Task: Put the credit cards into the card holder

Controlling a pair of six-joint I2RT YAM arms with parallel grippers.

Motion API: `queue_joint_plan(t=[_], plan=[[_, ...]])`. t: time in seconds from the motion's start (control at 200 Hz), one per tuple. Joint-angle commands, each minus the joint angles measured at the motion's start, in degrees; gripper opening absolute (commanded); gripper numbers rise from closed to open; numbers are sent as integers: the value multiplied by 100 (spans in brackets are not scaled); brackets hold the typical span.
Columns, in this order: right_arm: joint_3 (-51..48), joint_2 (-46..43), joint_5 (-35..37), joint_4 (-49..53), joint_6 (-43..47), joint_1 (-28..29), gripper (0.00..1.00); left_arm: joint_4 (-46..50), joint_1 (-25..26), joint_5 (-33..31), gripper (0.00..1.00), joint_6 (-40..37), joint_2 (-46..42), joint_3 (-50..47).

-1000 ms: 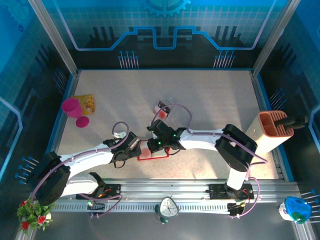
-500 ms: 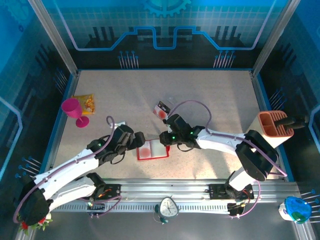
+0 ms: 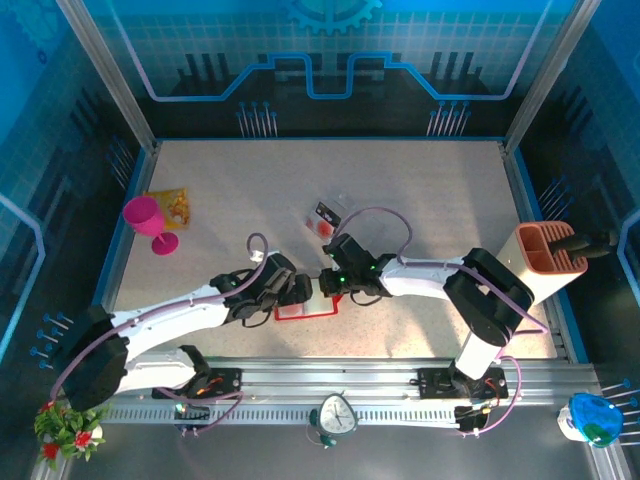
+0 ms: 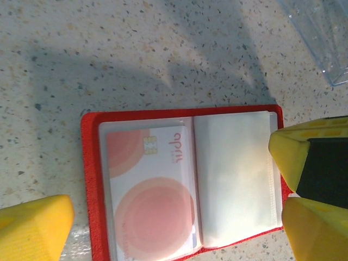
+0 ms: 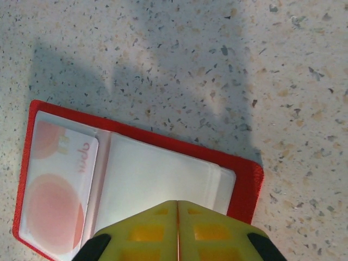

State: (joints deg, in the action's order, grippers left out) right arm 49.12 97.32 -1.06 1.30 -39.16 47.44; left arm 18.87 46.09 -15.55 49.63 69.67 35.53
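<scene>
Card holder (image 4: 231,174) lies open at mid-frame, between the parted fingers of the left claw (image 4: 176,231). Right claw (image 5: 178,209), fingers together, covers its lower edge.

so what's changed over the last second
The left gripper slid right, from beside the card holder to over its left half, jaws open. The right gripper drew right to the holder's right edge, shut. The holder stayed open on the table; the loose credit card did not move.

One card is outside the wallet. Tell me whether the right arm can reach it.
Probably yes: the credit card lies in the open just beyond the right end effector, with nothing seen between them.
</scene>
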Motion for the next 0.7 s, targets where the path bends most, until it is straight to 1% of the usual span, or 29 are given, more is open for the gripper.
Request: queue_joint_plan(t=[0.0,0.31,0.59,0.61,0.695], plan=[[91,69,214,-42,81,-45,9,-269,63,35,99,139,197,-74],[53,272,99,-86,239,-74,7,-419,76,16,99,65,568,-201],[97,510,-331,-33,382,-62,5,-532,80,22,99,-18,826,-179],[252,529,-362,-40,383,-61,5,-537,78,22,99,-31,841,-174],[299,599,-484,-72,318,-42,4,-568,83,22,99,-36,882,-168]])
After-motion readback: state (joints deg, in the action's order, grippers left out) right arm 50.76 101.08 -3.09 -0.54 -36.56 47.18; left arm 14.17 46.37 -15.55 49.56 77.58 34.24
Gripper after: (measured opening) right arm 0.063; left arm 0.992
